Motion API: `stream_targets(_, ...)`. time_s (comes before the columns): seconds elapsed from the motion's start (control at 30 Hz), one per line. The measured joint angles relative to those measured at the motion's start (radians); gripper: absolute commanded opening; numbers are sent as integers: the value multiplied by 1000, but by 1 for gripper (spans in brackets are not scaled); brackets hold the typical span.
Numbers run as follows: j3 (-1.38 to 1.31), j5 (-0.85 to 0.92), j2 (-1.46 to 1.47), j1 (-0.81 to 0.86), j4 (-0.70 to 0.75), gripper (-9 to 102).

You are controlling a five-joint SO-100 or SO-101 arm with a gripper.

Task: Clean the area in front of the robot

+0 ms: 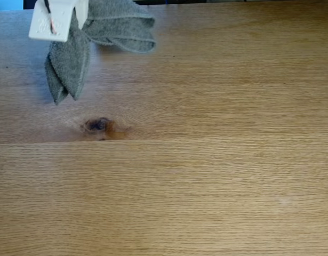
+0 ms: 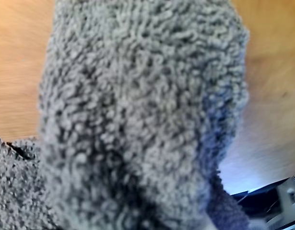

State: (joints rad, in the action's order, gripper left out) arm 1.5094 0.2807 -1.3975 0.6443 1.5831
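Note:
The robot's white gripper [image 1: 68, 26] reaches in at the top left of the fixed view, shut on a small grey terry cloth [image 1: 70, 64]. One fold of the cloth hangs down towards the oak tabletop [image 1: 206, 160], and another bunches out to the right. It casts a faint shadow on the wood beneath. In the wrist view the cloth [image 2: 137, 105] hangs blurred right in front of the lens and hides the fingertips. Light-brown tabletop [image 2: 272, 96] shows on either side of it.
A small dark knot [image 1: 98, 125] marks the wood just below the hanging cloth, on a long plank seam. The table's far edge runs along the top of the fixed view. A dark object [image 2: 272, 201] sits at the wrist view's lower right.

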Motion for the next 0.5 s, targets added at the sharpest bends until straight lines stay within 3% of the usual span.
stream_targets(0.2, 402, 103, 0, 155, -420, 1)
stream_targets(0.37, 650, 147, 0, 181, -718, 30)
stream_targets(0.5, 738, 170, 3, 199, -877, 32)
